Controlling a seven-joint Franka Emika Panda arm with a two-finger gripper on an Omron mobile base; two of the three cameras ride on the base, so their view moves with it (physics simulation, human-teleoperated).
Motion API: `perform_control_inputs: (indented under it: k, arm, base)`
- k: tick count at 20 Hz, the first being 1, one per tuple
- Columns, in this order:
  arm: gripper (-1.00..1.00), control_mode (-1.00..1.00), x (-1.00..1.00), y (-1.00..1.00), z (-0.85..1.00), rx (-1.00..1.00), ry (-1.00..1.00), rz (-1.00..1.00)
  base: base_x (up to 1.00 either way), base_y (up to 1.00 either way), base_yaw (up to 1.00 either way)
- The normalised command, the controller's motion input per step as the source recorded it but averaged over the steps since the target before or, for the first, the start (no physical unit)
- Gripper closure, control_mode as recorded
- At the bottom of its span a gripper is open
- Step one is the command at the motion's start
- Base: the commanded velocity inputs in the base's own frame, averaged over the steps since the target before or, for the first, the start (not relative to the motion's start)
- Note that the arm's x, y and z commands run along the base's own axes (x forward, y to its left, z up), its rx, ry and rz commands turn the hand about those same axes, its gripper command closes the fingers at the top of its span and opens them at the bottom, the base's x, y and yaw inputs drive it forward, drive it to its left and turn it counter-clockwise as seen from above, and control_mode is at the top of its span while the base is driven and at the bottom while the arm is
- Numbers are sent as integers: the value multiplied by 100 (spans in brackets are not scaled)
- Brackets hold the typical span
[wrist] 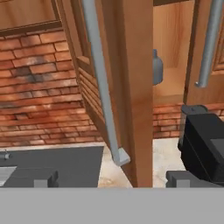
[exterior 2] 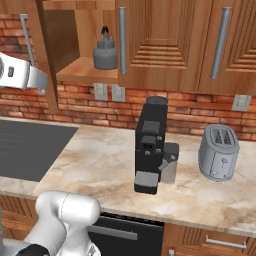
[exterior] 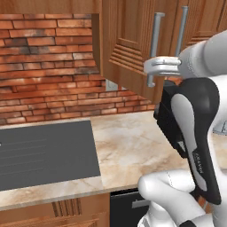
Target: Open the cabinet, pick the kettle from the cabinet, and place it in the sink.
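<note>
Kettle (exterior 2: pixel 105 52) and coffee machine (exterior 2: pixel 151 150) carry no legible writing.

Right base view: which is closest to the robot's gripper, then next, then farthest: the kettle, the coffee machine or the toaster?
From the gripper, at the far left by the open door:
1. Kettle, on the shelf of the open cabinet, just right of the gripper.
2. Coffee machine, lower down, mid counter.
3. Toaster, far right on the counter.
</note>
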Motion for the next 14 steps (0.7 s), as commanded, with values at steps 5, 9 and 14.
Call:
perform_control_inputs:
  k: [5,9,14]
  arm:
    - [-100,-100,-39,-45,0,21,-2,0]
    - [-100,-100,-32,-41,0,22,-3,0]
    - [-100,-100,-11,-33,0,18,0,0]
  base:
    - [0,0,0]
    - [0,0,0]
    - [0,0,0]
